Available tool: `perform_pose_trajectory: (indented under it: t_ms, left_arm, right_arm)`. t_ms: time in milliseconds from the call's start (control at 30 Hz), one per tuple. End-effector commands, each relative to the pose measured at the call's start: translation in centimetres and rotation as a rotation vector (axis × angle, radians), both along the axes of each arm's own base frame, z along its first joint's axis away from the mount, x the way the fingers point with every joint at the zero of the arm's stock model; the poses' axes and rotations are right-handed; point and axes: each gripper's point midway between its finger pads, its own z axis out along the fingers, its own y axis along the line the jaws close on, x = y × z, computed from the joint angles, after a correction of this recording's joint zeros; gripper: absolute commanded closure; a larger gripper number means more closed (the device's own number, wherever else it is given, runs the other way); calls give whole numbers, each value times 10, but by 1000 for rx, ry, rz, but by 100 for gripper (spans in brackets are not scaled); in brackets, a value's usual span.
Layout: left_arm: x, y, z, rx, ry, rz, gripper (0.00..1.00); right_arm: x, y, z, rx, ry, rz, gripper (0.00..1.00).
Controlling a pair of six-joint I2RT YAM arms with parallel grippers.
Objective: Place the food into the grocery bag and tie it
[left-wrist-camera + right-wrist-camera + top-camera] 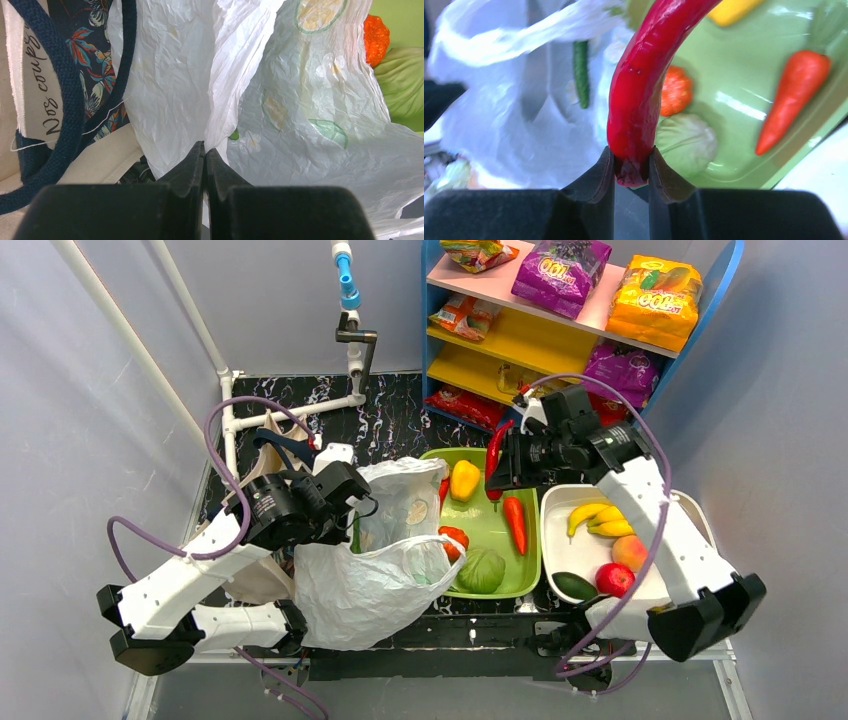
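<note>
Left tool [205, 150] clenched on the grocery bag [350, 590]; right tool [631, 165] grasping a red chilli [639, 100] above the green tray [490, 525].

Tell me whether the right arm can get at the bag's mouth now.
Probably yes. The right gripper, shut on a red chili, hangs over the green tray beside the grocery bag; the left gripper pinches the bag's film, its mouth looks open, and nothing stands between.

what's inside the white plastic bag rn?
One slim green vegetable shows inside the thin white plastic carrier bag. Its lower part is hidden by crumpled film. The long red chilli is outside, gripped in the right claw.
</note>
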Motion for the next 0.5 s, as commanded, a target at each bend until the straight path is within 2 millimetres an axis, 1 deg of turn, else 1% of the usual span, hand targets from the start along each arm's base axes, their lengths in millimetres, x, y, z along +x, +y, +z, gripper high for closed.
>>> perform_pose_trajectory:
  t_ms: [0,33,100,167,233,300,367,467]
  left_arm:
    - [2,-3,8,-8,-15,-18,100]
    - [3,-4,9,-10,-15,-23,100]
    - [4,-6,9,-11,-17,-31,100]
    - [5,-8,9,-11,-17,-39,100]
    - [6,-12,10,-13,-19,-52,100]
    - [9,-16,12,-13,-22,-63,100]
    - [11,-19,14,-12,-23,-71,100]
    - [13,-23,16,-18,-27,-78,100]
  right_arm:
    - [-40,19,50,225,-31,163,99]
    - [-50,25,59,285,-24,213,99]
    - [-66,32,70,359,-5,289,99]
    - [-77,33,70,373,17,330,99]
    - [-83,31,61,347,36,334,99]
    - [-86,32,57,339,44,329,99]
    - [-87,35,59,350,34,327,99]
    - [-90,47,62,360,18,357,99]
